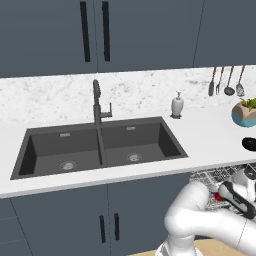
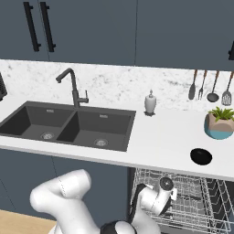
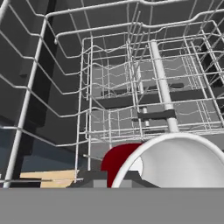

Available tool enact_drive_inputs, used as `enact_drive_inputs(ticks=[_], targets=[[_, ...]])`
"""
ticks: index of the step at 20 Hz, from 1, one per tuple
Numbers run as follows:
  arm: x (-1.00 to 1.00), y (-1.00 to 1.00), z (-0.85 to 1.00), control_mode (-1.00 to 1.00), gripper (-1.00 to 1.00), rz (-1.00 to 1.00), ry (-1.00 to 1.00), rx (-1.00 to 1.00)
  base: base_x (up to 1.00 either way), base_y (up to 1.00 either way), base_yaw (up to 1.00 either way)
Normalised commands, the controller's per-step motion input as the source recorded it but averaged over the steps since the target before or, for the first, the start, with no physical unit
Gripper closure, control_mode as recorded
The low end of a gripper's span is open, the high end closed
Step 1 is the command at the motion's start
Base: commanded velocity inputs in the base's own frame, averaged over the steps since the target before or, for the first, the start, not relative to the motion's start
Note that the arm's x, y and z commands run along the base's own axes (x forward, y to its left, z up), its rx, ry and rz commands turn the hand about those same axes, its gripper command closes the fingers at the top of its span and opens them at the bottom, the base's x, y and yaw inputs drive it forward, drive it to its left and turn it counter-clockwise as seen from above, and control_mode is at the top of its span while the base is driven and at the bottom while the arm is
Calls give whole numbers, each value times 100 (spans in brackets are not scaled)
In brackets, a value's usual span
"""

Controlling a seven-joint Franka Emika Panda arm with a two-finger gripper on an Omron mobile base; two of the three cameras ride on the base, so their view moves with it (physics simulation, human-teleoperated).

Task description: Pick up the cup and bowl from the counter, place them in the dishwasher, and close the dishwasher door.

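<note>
My gripper (image 1: 223, 195) is shut on the red cup (image 1: 218, 196) and hangs low over the dishwasher's silvery wire rack (image 1: 215, 175), below the counter's (image 1: 210, 135) front edge. In the hand view the cup (image 3: 119, 162) lies tilted right at the gripper (image 3: 114, 180), its pale rim and inside (image 3: 175, 162) turned toward the rack wires (image 3: 109, 87). The black bowl (image 2: 201, 156) sits on the counter (image 2: 160, 137) above the rack (image 2: 183, 196), also seen at the picture's right edge (image 1: 250, 144). My hand (image 2: 157, 199) reaches into the rack from the left. The dishwasher door is out of view.
A dark double sink (image 1: 100, 147) with a faucet (image 1: 97, 105) lies to the left. A white soap dispenser (image 1: 177, 105), hanging utensils (image 1: 227, 82) and a teal plant pot (image 1: 245, 114) stand along the back wall. Cabinet doors (image 1: 107, 220) sit beside the rack.
</note>
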Motion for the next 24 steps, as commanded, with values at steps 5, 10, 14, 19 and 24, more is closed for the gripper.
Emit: enact_drive_inputs(ticks=[5,10,14,19,24], targets=[[2,0,-12,-100,100,0,0,0,0,0,0],[0,0,-10,-100,100,0,2,0,0,0,0],[0,0,0,-100,-100,0,2,0,0,0,0],[0,0,0,-100,-100,0,0,0,0,0,0],[0,-1,0,-100,-100,0,0,0,0,0,0]])
